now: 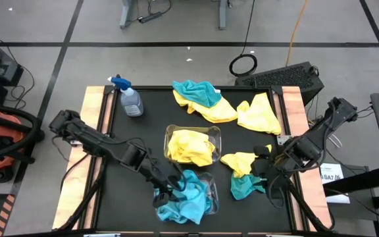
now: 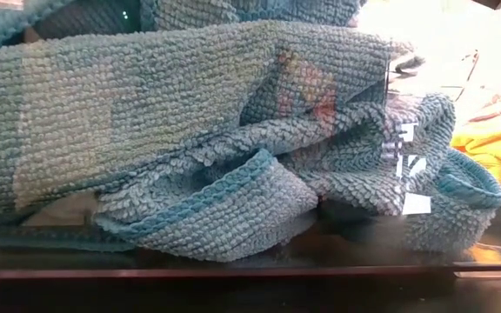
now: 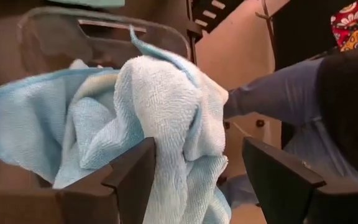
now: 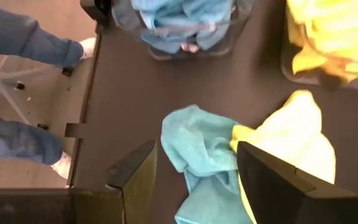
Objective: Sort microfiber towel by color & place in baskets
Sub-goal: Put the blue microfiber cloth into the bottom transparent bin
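Observation:
My left gripper (image 1: pixel 171 187) (image 3: pixel 196 149) stands open at the left rim of the near clear basket (image 1: pixel 214 192), over its heap of teal microfiber towels (image 1: pixel 188 203) (image 3: pixel 135 106) (image 2: pixel 190 130). A second basket (image 1: pixel 170 133) behind it holds yellow towels (image 1: pixel 189 148). My right gripper (image 1: pixel 263 164) (image 4: pixel 196 152) hangs open above a loose teal towel (image 1: pixel 245 187) (image 4: pixel 197 149), whose edge lies against a yellow towel (image 1: pixel 241 160) (image 4: pixel 291 140); both lie flat on the black mat. At the far side lie a teal towel (image 1: pixel 199 92) and two yellow towels (image 1: pixel 217 110) (image 1: pixel 258 115). My left gripper has its fingers apart beside the topmost fold (image 3: pixel 166 93) of the teal heap. That fold rises between them, but whether a finger (image 3: pixel 132 168) touches it I cannot tell. The towels rest in the basket.
A clear spray bottle with a blue trigger (image 1: pixel 129 99) stands at the far left of the mat. Wooden side rails (image 1: pixel 94 108) (image 1: pixel 295 105) border the mat. A person's legs (image 3: pixel 272 93) (image 4: pixel 17 37) show beyond the table's edge. Bare mat (image 1: pixel 137 131) lies left of the baskets.

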`<act>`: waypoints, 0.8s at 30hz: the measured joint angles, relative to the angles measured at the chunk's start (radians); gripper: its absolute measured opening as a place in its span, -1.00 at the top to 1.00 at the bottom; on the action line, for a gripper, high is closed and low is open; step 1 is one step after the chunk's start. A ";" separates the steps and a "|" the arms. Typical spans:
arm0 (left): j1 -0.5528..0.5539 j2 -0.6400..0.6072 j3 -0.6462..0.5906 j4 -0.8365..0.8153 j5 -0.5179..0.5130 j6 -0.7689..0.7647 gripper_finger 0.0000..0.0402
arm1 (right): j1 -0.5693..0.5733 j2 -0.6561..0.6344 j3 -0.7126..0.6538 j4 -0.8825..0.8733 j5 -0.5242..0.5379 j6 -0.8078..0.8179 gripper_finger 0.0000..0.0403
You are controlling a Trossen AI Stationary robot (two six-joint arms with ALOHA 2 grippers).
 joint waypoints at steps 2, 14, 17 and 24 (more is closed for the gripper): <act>0.000 -0.010 0.000 0.000 -0.013 0.001 -0.23 | 0.005 0.000 -0.033 0.012 -0.005 0.019 -0.05; -0.005 -0.020 0.000 -0.062 -0.026 0.008 -0.23 | 0.088 0.001 -0.237 0.194 -0.030 0.155 -0.05; -0.005 -0.020 0.000 -0.113 -0.035 0.008 -0.23 | 0.109 0.001 -0.281 0.212 -0.027 0.203 -0.05; -0.005 -0.020 0.000 -0.146 -0.039 0.008 -0.23 | 0.162 0.001 -0.399 0.237 -0.024 0.403 -0.05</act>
